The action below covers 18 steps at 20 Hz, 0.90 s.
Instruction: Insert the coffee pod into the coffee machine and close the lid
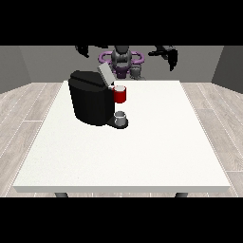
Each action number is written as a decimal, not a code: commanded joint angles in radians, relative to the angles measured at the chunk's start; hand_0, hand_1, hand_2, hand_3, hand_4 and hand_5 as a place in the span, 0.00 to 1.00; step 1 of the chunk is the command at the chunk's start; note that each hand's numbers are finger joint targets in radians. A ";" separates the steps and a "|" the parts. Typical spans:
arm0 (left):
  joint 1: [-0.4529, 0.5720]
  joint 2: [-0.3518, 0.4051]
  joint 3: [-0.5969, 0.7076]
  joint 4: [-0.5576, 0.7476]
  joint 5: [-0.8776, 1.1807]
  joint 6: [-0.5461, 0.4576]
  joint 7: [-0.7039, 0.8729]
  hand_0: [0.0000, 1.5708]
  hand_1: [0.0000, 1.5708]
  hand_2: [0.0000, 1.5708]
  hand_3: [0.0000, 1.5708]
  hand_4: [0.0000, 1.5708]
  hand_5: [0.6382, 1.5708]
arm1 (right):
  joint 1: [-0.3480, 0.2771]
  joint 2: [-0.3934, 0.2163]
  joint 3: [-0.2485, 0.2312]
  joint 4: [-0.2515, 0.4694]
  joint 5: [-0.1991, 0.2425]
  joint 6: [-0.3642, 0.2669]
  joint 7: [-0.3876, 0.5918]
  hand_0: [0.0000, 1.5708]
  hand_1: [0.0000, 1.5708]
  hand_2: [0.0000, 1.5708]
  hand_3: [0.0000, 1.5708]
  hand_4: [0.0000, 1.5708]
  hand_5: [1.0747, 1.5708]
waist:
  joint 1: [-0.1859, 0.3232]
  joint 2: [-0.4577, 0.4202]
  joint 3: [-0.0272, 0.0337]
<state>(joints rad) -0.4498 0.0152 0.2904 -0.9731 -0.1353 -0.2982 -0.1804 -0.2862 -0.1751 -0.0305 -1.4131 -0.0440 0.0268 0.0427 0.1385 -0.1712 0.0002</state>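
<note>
A black coffee machine [91,102] stands on the white table [142,152], left of its middle. Its grey lid [105,74] is tilted up and open. Below the lid, at the machine's front, sits a red holder [120,95] with a pale top. A small grey pod-like cup [121,117] rests on the machine's base plate under the red part. Both black hands are raised above the table's far edge, well away from the machine. The hand at the view's left [83,50] and the hand at the view's right [167,54] hold nothing, their fingers relaxed.
The robot's torso [121,59] stands behind the far edge of the table. White tabletop stretches wide to the right of the machine and towards the camera. Wooden floor surrounds the table.
</note>
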 commanded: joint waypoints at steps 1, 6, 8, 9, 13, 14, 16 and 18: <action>0.053 -0.014 -0.084 -0.103 0.062 0.031 0.032 0.00 0.00 0.00 0.00 0.00 1.00 | -0.050 0.026 -0.028 0.081 -0.012 -0.006 -0.047 0.00 0.00 0.00 0.00 0.00 1.00 | 0.031 0.043 0.0002; 0.119 0.002 -0.065 -0.227 0.101 -0.004 0.107 0.00 0.00 0.00 0.00 0.00 1.00 | -0.055 -0.028 -0.095 0.151 -0.061 0.064 -0.085 0.00 0.00 0.00 0.00 0.00 1.00 | 0.022 0.078 0.0002; 0.129 -0.011 -0.071 -0.190 0.066 0.054 -0.020 0.00 0.00 0.00 0.00 0.00 1.00 | -0.150 0.009 -0.058 0.130 -0.037 0.023 -0.037 0.00 0.00 0.00 0.00 0.00 1.00 | -0.008 0.150 -0.0003; 0.122 0.006 -0.064 -0.265 0.142 -0.010 0.168 0.00 0.00 0.00 0.00 0.00 1.00 | -0.080 0.039 -0.030 0.163 -0.007 0.004 -0.038 0.00 0.00 0.00 0.00 0.00 1.00 | 0.028 0.068 0.0001; 0.109 0.001 -0.106 -0.309 0.100 0.088 0.132 0.00 0.00 0.00 0.00 0.00 1.00 | -0.160 0.020 -0.046 0.229 0.005 0.028 -0.119 0.00 0.00 0.00 0.00 0.00 1.00 | -0.006 0.172 0.0000; 0.165 0.016 -0.101 -0.330 0.121 0.067 0.140 0.00 0.00 0.00 0.00 0.00 1.00 | -0.212 0.001 -0.064 0.230 -0.017 0.039 -0.044 0.00 0.00 0.00 0.00 0.00 1.00 | 0.005 0.151 -0.0001; 0.163 0.042 -0.108 -0.362 0.129 0.046 0.139 0.00 0.00 0.00 0.00 0.00 1.00 | -0.196 0.006 -0.052 0.271 0.024 0.025 -0.118 0.00 0.00 0.00 0.00 0.00 1.00 | 0.001 0.176 0.0000; 0.171 0.064 -0.094 -0.379 0.169 0.007 0.148 0.00 0.00 0.00 0.00 0.00 1.00 | -0.251 -0.023 -0.085 0.296 0.008 0.033 -0.090 0.00 0.00 0.00 0.00 0.00 1.00 | 0.025 0.192 0.0000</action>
<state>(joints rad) -0.2918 0.0452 0.1898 -1.2990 -0.0113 -0.2510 -0.0654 -0.4889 -0.1757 -0.0934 -1.1760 -0.0450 0.0539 -0.0224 0.1437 -0.0121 0.0000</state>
